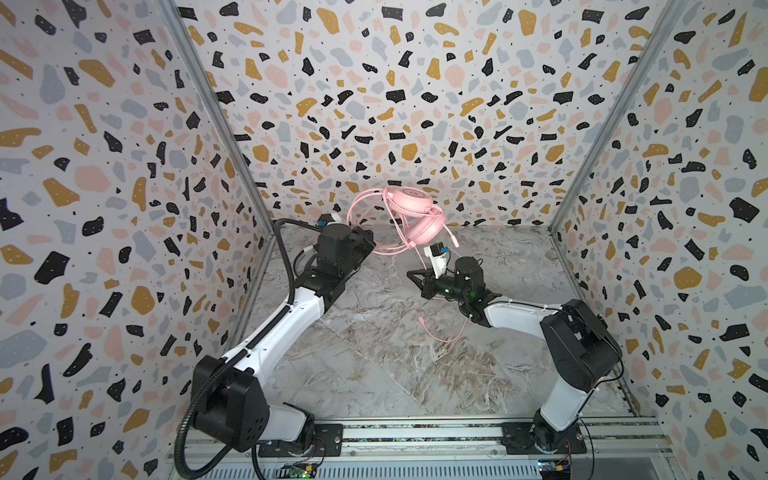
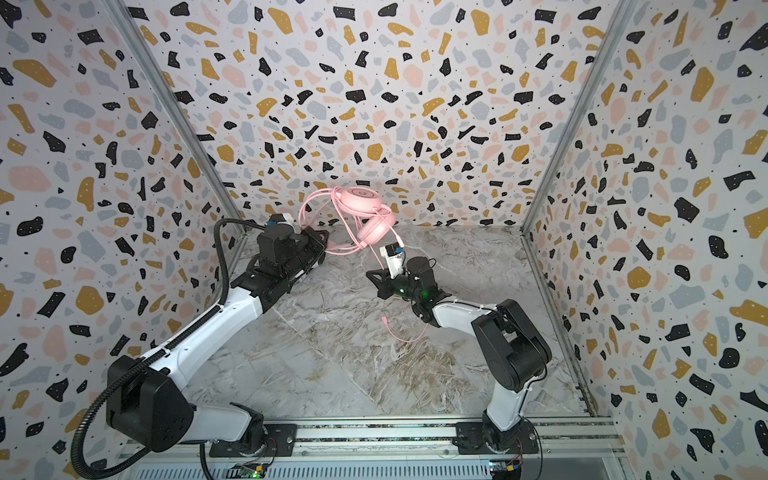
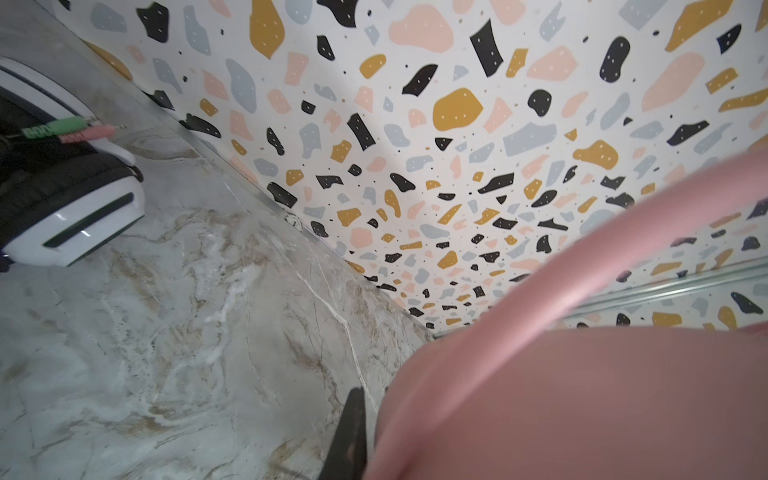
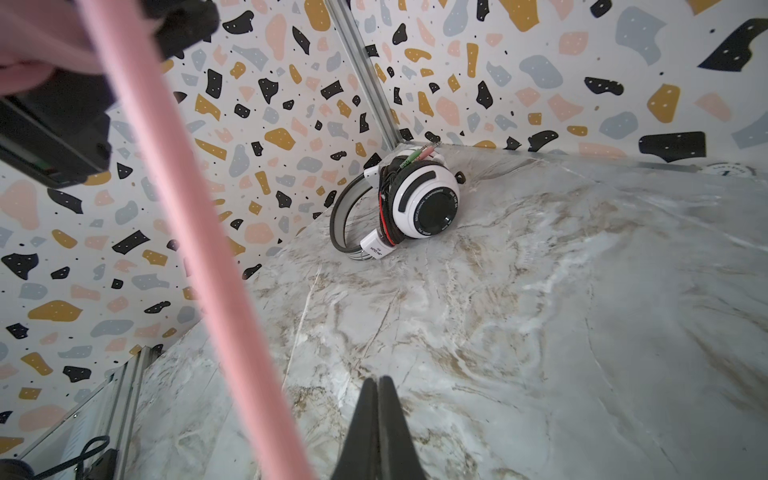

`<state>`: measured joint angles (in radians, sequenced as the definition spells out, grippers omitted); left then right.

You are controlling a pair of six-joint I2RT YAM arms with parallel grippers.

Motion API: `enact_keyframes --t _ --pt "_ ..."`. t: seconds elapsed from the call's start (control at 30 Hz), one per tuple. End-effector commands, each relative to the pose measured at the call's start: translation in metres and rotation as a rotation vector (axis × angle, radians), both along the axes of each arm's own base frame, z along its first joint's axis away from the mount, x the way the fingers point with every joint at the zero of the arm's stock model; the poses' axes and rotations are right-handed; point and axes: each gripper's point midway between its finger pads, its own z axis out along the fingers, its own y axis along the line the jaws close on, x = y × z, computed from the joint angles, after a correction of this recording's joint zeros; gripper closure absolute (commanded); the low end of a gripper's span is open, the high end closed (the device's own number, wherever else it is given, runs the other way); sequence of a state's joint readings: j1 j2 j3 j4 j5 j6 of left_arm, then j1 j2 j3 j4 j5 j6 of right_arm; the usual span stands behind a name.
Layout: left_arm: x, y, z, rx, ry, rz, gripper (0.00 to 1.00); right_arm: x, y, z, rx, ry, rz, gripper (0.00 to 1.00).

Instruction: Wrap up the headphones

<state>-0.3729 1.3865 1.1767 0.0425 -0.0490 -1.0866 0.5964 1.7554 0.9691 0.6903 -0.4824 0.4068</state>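
Observation:
The pink headphones hang in the air near the back wall, with loops of pink cable beside them. My left gripper is shut on them. In the left wrist view a pink ear cup fills the lower right of the frame and hides one finger. My right gripper is shut and empty, below the headset. The cable runs past it, and its end lies on the table. The white headphones lie in the back left corner, their black cable wound around them. The left arm hides them in both top views.
Terrazzo-patterned walls close the marble table on three sides, with metal posts at the back corners. The arms' mounting rail runs along the front edge.

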Motion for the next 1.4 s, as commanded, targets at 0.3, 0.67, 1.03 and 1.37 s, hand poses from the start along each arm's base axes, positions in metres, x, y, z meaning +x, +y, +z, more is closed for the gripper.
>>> enact_keyframes --t 0.3,0.67,1.03,1.37 --pt "0.008 0.071 0.137 -0.22 -0.297 0.366 1.0 -0.017 0.004 -0.027 -0.134 0.077 0.007 0.98" --pt "-0.022 0.144 0.082 -0.155 -0.247 0.761 1.0 -0.037 0.017 -0.012 -0.236 0.007 0.047 0.97" --pt "-0.021 0.169 0.103 -0.142 -0.284 0.846 1.0 -0.079 0.03 -0.02 -0.227 0.052 0.165 0.97" --pt "-0.008 0.165 0.162 -0.182 -0.378 0.803 1.0 -0.113 0.035 -0.034 -0.177 0.098 0.319 0.95"
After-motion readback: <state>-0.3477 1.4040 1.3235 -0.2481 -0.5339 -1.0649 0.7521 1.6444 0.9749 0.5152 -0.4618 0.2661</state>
